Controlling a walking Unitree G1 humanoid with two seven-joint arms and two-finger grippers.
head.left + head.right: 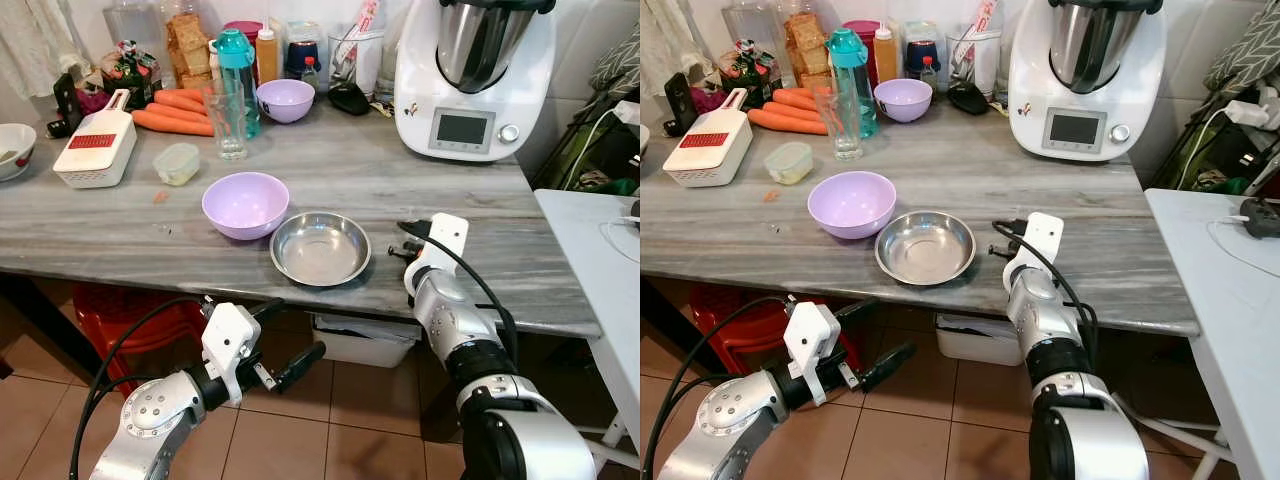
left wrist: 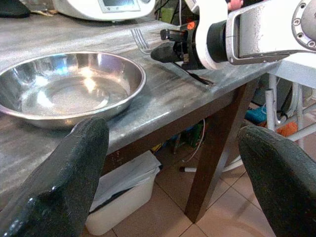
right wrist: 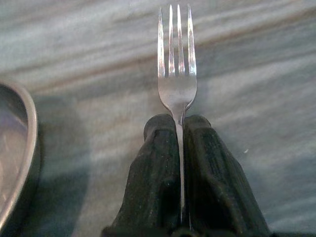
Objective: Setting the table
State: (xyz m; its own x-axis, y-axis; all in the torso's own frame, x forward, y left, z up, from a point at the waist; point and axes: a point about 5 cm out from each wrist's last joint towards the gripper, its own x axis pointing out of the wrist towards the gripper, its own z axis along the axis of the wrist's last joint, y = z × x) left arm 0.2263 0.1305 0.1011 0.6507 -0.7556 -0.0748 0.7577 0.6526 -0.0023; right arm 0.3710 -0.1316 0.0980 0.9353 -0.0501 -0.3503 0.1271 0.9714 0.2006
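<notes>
A steel bowl [image 1: 320, 248] sits near the front edge of the grey marble table [image 1: 120, 230], with a purple bowl [image 1: 245, 203] touching it on the left. Just right of the steel bowl, my right gripper [image 1: 407, 240] is low over the tabletop. It is shut on the handle of a fork [image 3: 177, 74], whose tines point away from the wrist and lie close to the surface. My left gripper [image 1: 300, 326] is open and empty just in front of the table's front edge, facing the steel bowl [image 2: 69, 86].
A white food processor [image 1: 472, 75] stands at the back right. A glass [image 1: 229, 120], a teal bottle [image 1: 238, 70], a small purple bowl [image 1: 285, 100], carrots [image 1: 175, 110] and a grater [image 1: 97, 148] fill the back left. Under the table are a red stool [image 1: 120, 310] and a white bin [image 1: 365, 345].
</notes>
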